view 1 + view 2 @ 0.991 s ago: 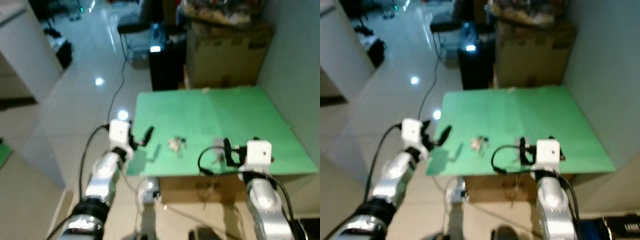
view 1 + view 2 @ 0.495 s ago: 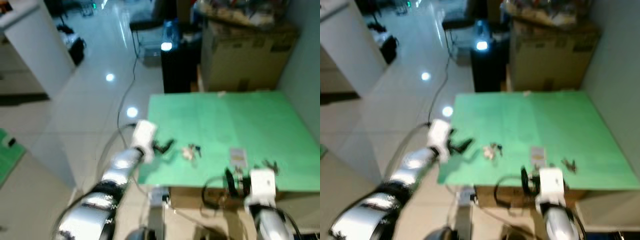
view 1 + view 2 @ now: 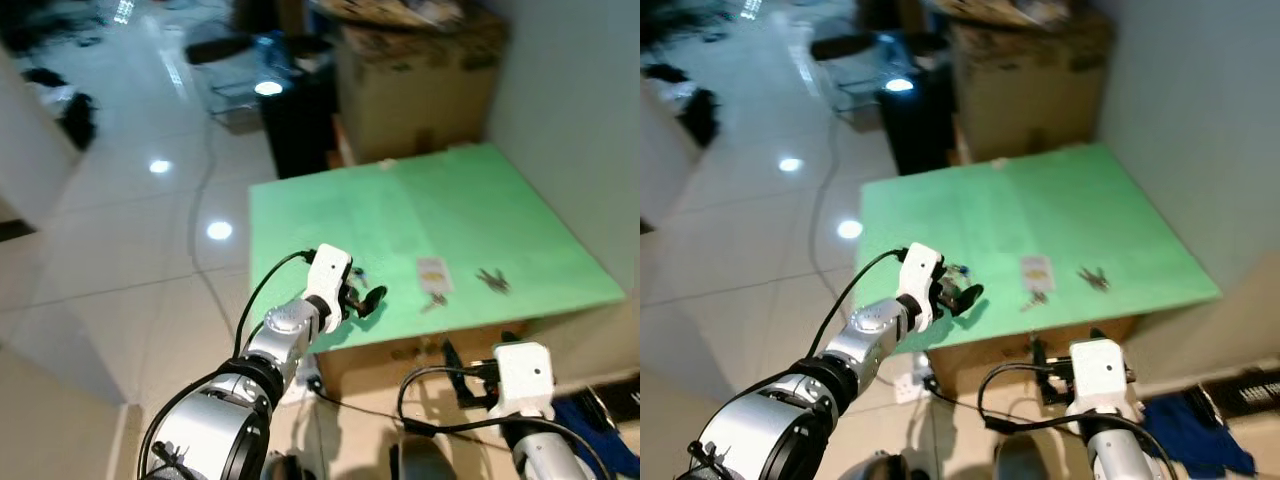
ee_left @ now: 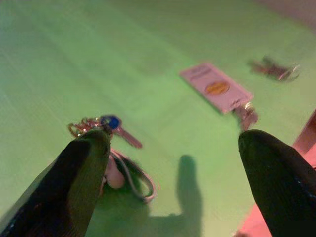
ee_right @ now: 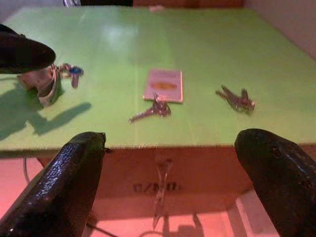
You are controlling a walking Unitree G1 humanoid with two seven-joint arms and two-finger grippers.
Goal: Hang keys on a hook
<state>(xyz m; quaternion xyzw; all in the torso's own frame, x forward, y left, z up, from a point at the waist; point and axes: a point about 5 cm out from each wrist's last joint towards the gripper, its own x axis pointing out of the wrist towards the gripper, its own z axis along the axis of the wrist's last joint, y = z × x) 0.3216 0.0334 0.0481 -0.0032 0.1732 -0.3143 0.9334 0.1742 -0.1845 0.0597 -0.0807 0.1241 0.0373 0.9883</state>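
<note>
Three key bunches lie on the green table (image 3: 450, 200). A ring with a blue-headed key (image 4: 111, 123) is nearest the left front corner. A key on a white tag (image 5: 164, 85) lies in the middle, and a plain bunch (image 5: 237, 98) lies to the right. My left gripper (image 4: 173, 140) hovers open just over the blue-key ring, with one finger (image 4: 81, 173) beside it and nothing held. My right gripper (image 5: 170, 140) is open, low in front of the table's front edge, facing the tagged key.
The table top rests on a cardboard box (image 5: 163, 187). Behind it stand a large cardboard box (image 3: 415, 90) and a black tower (image 3: 295, 125). A wall runs along the right. Glossy tiled floor (image 3: 130, 220) spreads to the left, and a blue cloth (image 3: 1200, 435) lies at lower right.
The head view has swung and tilted. My left arm has reached out over the table to the blue-key ring. My right gripper has dropped from over the table's front edge to just in front of it.
</note>
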